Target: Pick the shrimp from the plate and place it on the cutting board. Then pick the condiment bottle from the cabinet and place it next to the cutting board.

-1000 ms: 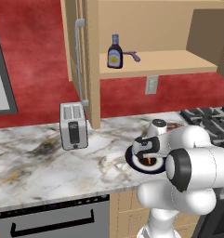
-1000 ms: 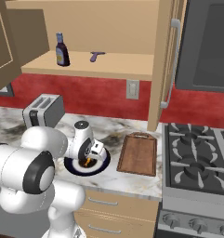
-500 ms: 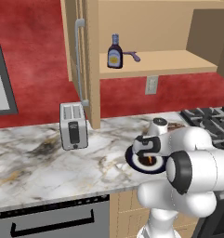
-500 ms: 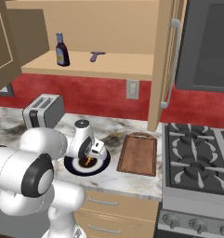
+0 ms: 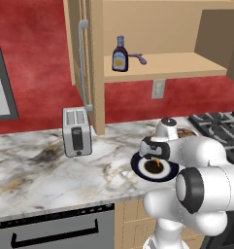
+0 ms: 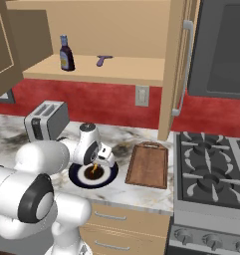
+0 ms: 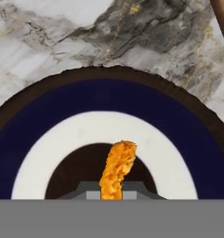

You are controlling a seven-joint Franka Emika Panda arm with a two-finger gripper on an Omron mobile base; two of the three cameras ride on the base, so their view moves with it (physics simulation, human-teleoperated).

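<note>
My gripper (image 5: 157, 162) hangs low over the plate (image 5: 137, 169), shut on the shrimp (image 5: 157, 165), a small orange sliver that points down from the fingers. In the hand view the shrimp (image 7: 117, 169) sticks out between the fingertips (image 7: 88, 191) over the dark centre of the plate (image 7: 108, 100). From the right side, the gripper (image 6: 95, 166) with the shrimp (image 6: 94, 169) is above the plate (image 6: 75, 177). The cutting board (image 6: 148, 164) lies just right of the plate. The condiment bottle (image 5: 120, 54) (image 6: 66, 54) stands on the shelf of the open cabinet (image 5: 172, 65).
A purple utensil (image 6: 104, 60) lies on the shelf beside the bottle. A toaster (image 5: 76, 131) stands on the marble counter to the left. The stove (image 6: 211, 174) borders the board on the right. The cabinet door with its grey handle (image 6: 182, 69) hangs open above the board.
</note>
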